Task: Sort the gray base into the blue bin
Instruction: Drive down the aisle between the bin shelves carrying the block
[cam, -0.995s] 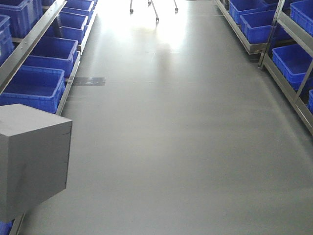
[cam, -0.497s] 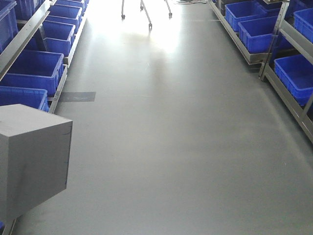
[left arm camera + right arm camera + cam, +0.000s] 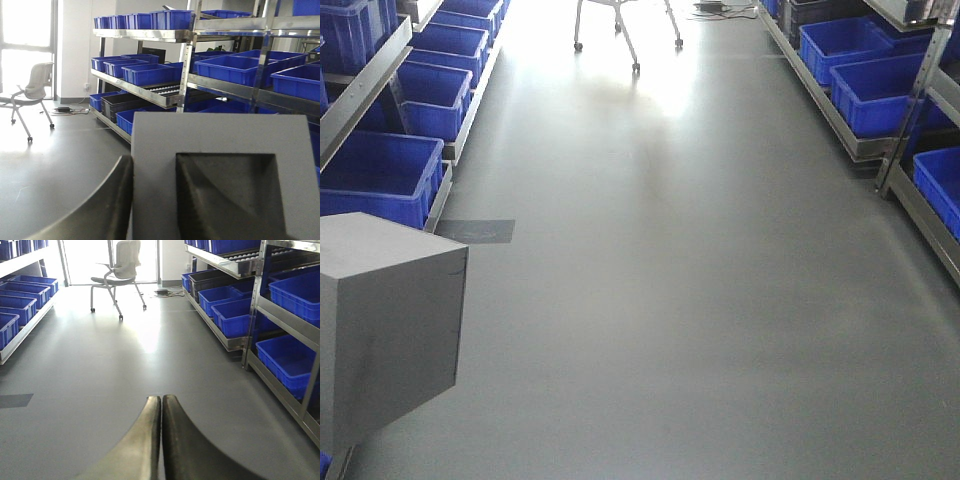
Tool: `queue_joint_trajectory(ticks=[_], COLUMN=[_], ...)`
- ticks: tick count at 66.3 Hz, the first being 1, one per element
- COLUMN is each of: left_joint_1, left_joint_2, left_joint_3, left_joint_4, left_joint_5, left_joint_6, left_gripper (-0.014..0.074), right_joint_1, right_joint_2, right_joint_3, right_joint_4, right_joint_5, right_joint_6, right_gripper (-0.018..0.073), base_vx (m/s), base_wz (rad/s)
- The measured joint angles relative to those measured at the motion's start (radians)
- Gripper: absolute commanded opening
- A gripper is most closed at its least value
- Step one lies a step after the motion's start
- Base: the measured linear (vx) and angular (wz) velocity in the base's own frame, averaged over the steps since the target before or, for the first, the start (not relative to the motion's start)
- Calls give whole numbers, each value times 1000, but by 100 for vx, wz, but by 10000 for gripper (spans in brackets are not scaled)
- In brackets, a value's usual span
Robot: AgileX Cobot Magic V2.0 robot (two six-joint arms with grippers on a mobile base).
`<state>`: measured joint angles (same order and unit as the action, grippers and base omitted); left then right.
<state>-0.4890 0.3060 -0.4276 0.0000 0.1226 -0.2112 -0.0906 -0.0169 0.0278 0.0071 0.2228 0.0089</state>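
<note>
One more stretch of aisle covered: the floor patch (image 3: 475, 232) is nearer, the gray base (image 3: 385, 330) unmoved in view.
Pinching its wall is the left gripper (image 3: 152, 162); the right gripper (image 3: 161, 402) is pressed together, empty; a blue bin (image 3: 380, 175) waits just left.

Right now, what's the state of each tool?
Left tool: closed on the gray base.
Right tool: closed, empty.

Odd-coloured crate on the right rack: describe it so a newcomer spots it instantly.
Take the steel rack along the aisle's right side and follow its lowest level toward the far end, where the white chair stands. The dark crate sits there among blue crates; it alone is near-black, all its neighbours bright blue.
</note>
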Motion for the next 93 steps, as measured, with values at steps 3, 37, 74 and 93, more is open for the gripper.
queue_joint_trajectory(ticks=[3,37,74,93], left_joint_1=[0,0,0,0], left_joint_2=[0,0,0,0], left_joint_3=[0,0,0,0], left_joint_4=[0,0,0,0], left_joint_5=[0,0,0,0], left_joint_6=[0,0,0,0], left_gripper=[-6,-6,-6,-6], right_joint_1=[0,0,0,0], right_joint_2=[0,0,0,0], right_joint_3=[0,0,0,0], right_joint_4=[0,0,0,0], right_joint_5=[0,0,0,0], right_joint_6=[0,0,0,0], right_gripper=[-5,-5,-5,-5], base_vx=[45,44,43,37], base_wz=[3,2,1,3])
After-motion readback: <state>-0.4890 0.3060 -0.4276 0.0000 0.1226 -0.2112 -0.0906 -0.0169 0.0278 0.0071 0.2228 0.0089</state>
